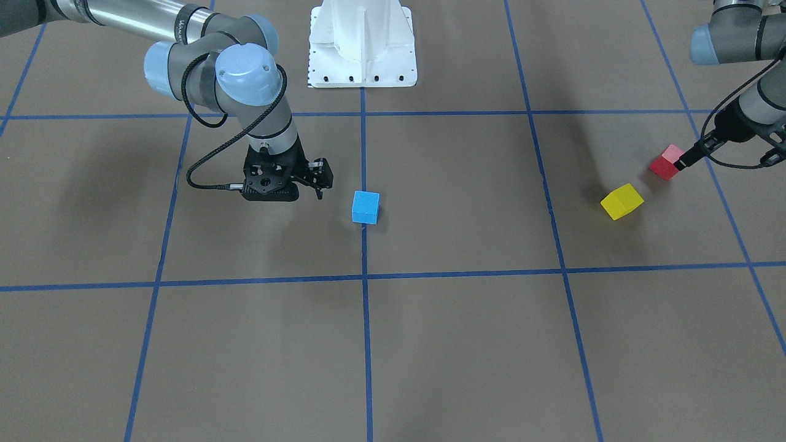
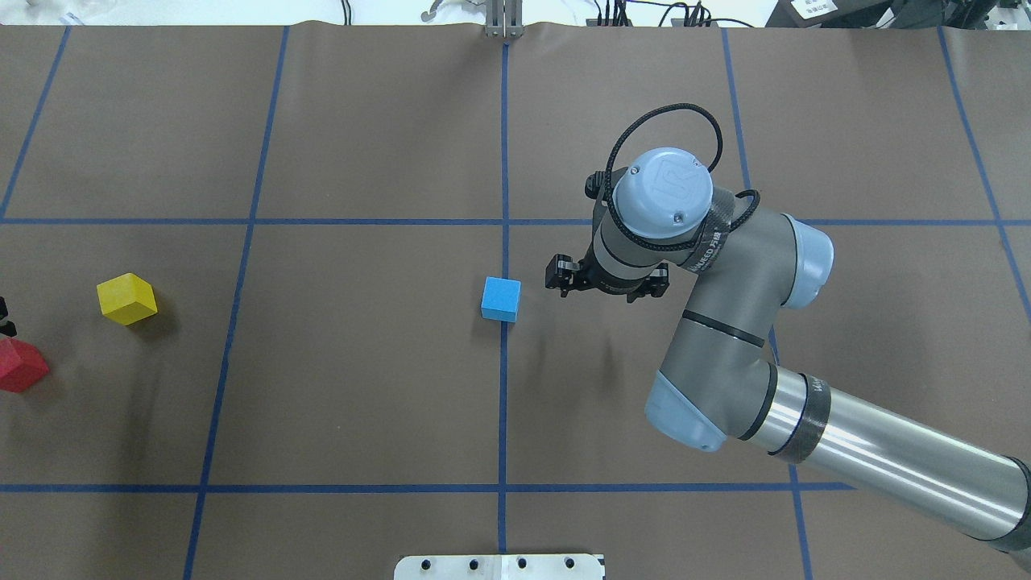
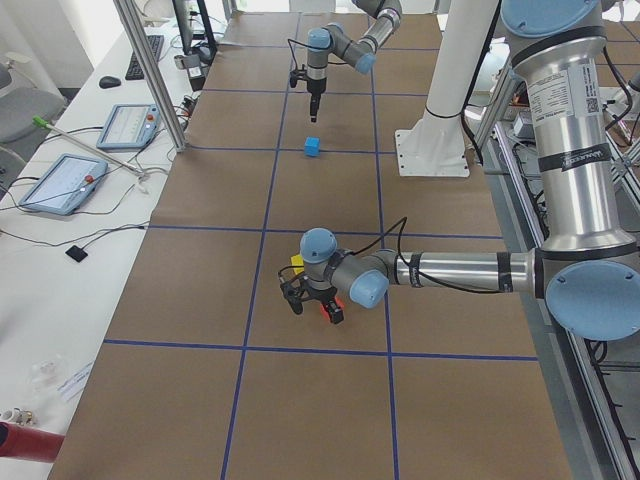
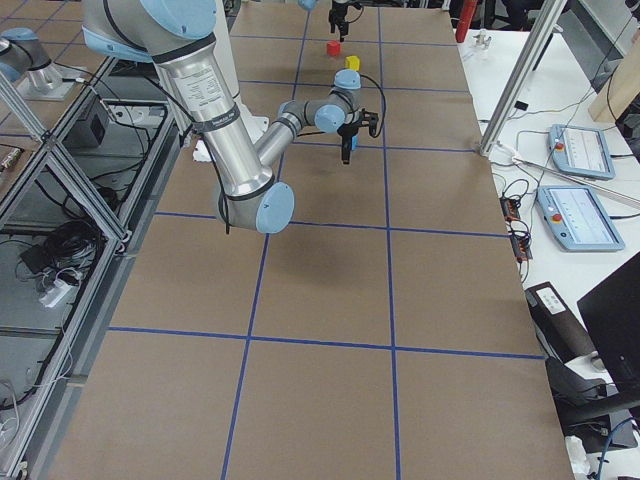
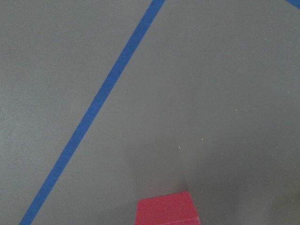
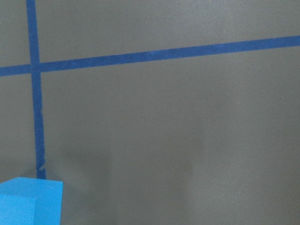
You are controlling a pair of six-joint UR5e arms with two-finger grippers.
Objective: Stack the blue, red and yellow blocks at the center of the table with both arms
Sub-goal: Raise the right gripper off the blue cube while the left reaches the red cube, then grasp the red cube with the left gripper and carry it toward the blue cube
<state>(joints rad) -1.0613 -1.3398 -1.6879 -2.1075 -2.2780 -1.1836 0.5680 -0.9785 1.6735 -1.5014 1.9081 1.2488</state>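
Observation:
The blue block (image 1: 365,207) sits on the table's centre line and also shows in the overhead view (image 2: 500,299). My right gripper (image 2: 606,286) hovers open and empty just beside it, on the robot's right side (image 1: 287,187). The red block (image 1: 667,162) and the yellow block (image 1: 621,201) lie far out on the robot's left. My left gripper (image 1: 726,161) is open, and one fingertip (image 1: 684,161) is at the red block's side. I cannot tell if it touches. The left wrist view shows the red block (image 5: 166,209) at its bottom edge.
The white robot base (image 1: 362,43) stands at the back centre. Blue tape lines (image 1: 364,279) divide the brown table into squares. The yellow block (image 2: 126,299) lies a short way from the red block (image 2: 20,365).

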